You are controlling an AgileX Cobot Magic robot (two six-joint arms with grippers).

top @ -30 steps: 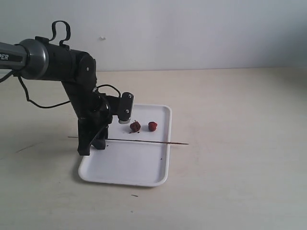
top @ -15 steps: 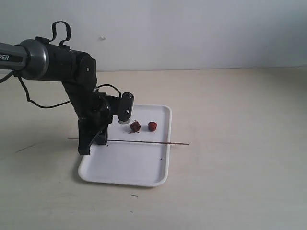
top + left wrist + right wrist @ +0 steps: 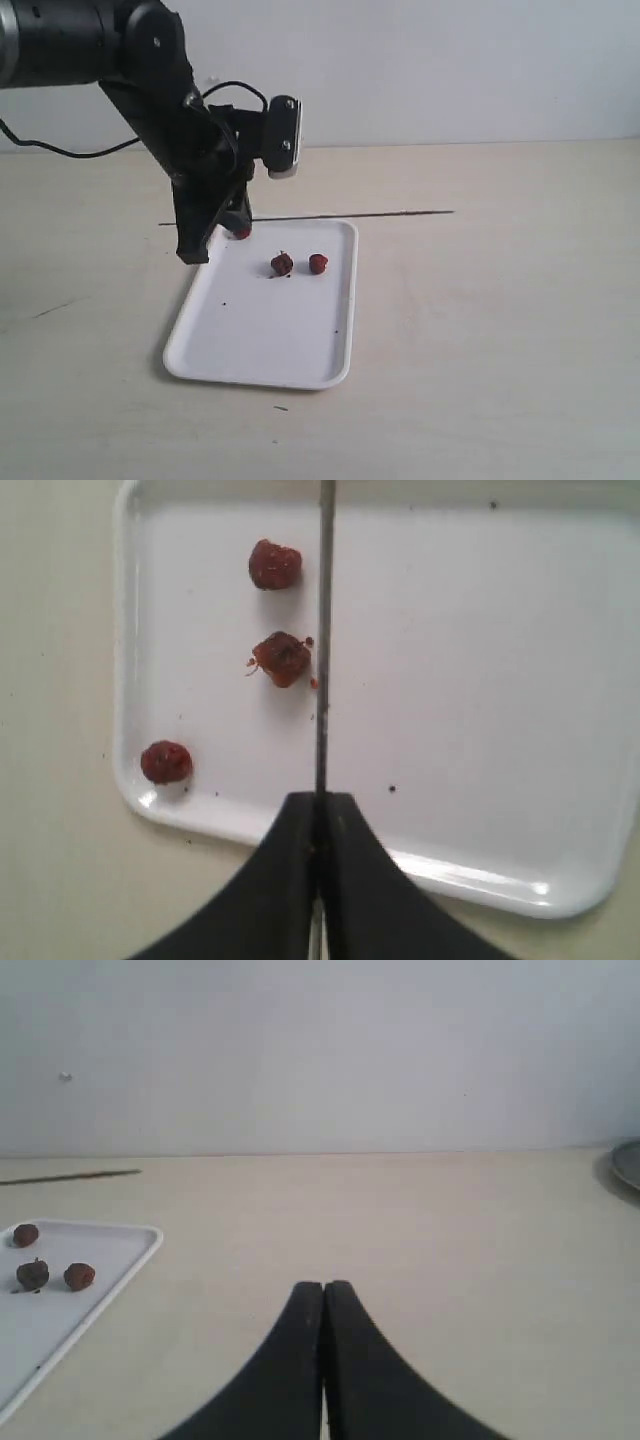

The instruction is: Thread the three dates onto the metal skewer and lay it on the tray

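Pinching metal skewer (image 3: 323, 630) near one end in left gripper (image 3: 321, 798), above tray (image 3: 500, 730); right gripper (image 3: 323, 1285) closed, empty. Three dates (image 3: 283, 658) lying loose, one by a tray corner. Risking skewer pivoting in thin grip, dates rolling when speared.

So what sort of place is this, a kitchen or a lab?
Probably a robot test bench, not a kitchen: a bare beige table against a plain white wall, a black arm, and just a tray with three dates and a dark round dish.
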